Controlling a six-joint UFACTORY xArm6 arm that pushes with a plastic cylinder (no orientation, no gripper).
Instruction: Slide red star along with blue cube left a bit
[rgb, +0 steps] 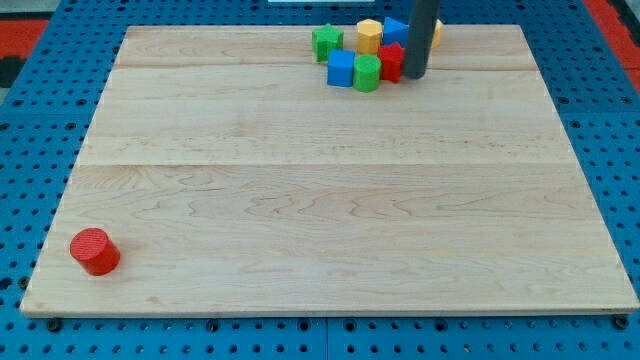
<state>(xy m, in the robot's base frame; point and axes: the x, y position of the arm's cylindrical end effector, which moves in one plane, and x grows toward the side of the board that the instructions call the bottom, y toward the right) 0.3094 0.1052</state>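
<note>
My tip (414, 76) rests on the board near the view's top, right against the right side of the red star (391, 61). The red star touches a green cylinder (367, 73) on its left, and the blue cube (342, 69) sits just left of that cylinder. Behind the star are a yellow block (370, 36) and a second blue block (395, 30), partly hidden by my rod. A green star (327, 42) lies at the left of the cluster.
A red cylinder (95, 251) stands alone near the board's bottom left corner. A bit of yellow (437, 30) shows just right of my rod. The wooden board (330, 200) lies on a blue perforated table.
</note>
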